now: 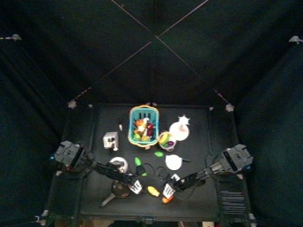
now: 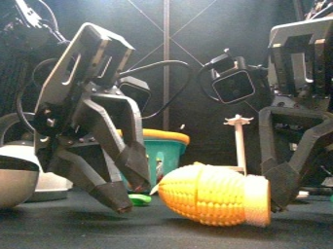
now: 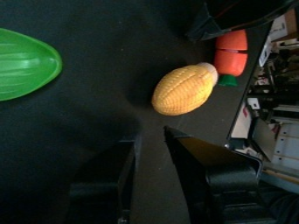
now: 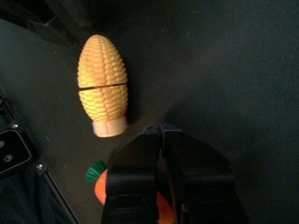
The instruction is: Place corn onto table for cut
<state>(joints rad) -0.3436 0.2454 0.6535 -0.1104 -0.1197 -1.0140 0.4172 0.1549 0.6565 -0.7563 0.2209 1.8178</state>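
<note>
The corn [image 2: 215, 195] is a yellow ribbed oblong lying on its side on the black table, between my two grippers. The left wrist view shows it [image 3: 184, 89] a short way ahead of my left gripper [image 3: 152, 144], which is open and empty. The right wrist view shows it [image 4: 101, 77] whole, with a pale stub end, ahead of my right gripper [image 4: 163, 131], which is shut and apart from the corn. In the front view the left gripper [image 2: 124, 197] hangs left of the corn and the right gripper [image 2: 297, 185] right of it.
An orange carrot-like piece [image 3: 232, 52] lies just beyond the corn, partly under my right gripper [image 4: 103, 182]. A green piece [image 3: 24, 61] lies on the table to one side. A teal basket [image 1: 143, 124] with toys stands at the back. A white dish [image 2: 19, 175] is at the left.
</note>
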